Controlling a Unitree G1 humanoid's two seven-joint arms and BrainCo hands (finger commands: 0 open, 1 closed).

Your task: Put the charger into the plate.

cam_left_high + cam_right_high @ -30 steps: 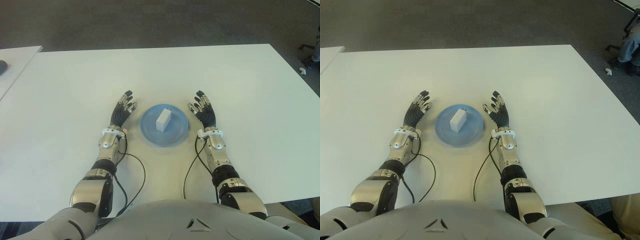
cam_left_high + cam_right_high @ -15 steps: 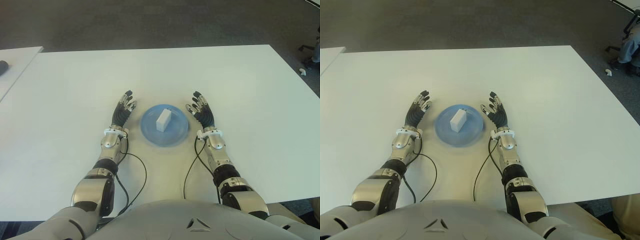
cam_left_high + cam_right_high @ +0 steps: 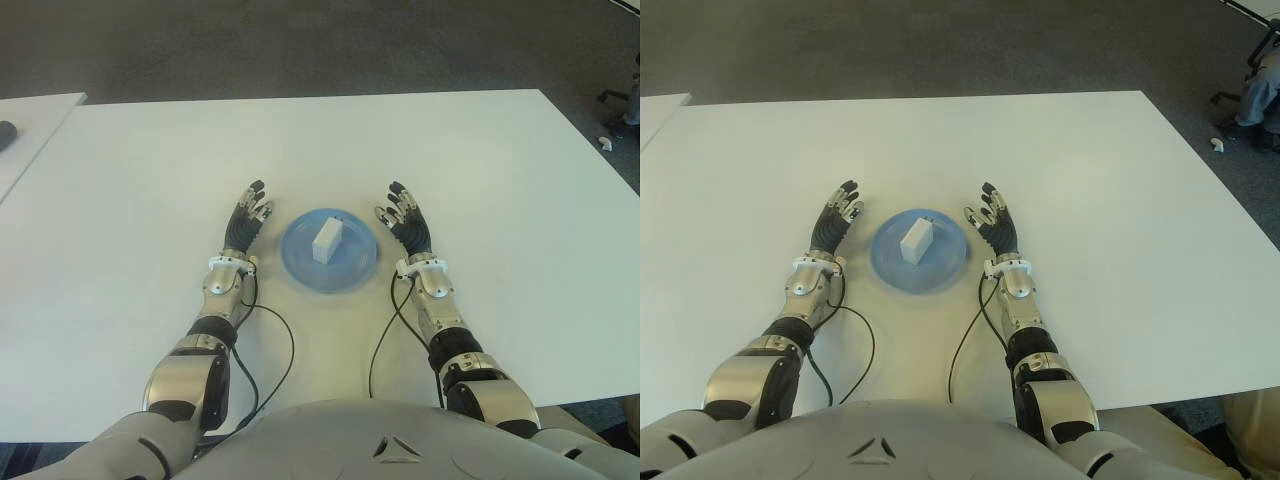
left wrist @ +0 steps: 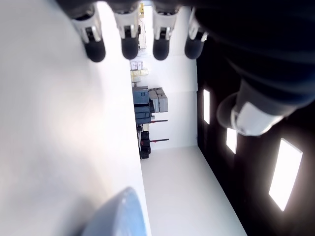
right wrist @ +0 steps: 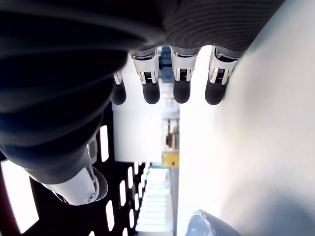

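Charger (image 3: 326, 238) lies in plate (image 3: 356, 269), seemingly clear of both hands' fingers (image 3: 398, 202).

White surface (image 3: 150, 160): rectangular, broad, set on a dark grey carpeted floor (image 3: 300, 45). Second white table (image 3: 25, 135): just beside its left edge, apart by a narrow gap, bearing a small dark object (image 3: 6, 131) at the frame edge. Small white item (image 3: 604, 143): on the floor, off the far right corner.

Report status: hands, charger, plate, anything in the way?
Left hand open, left of the plate. Right hand open, right of it. Charger in the plate, ungripped. Nothing in the way.
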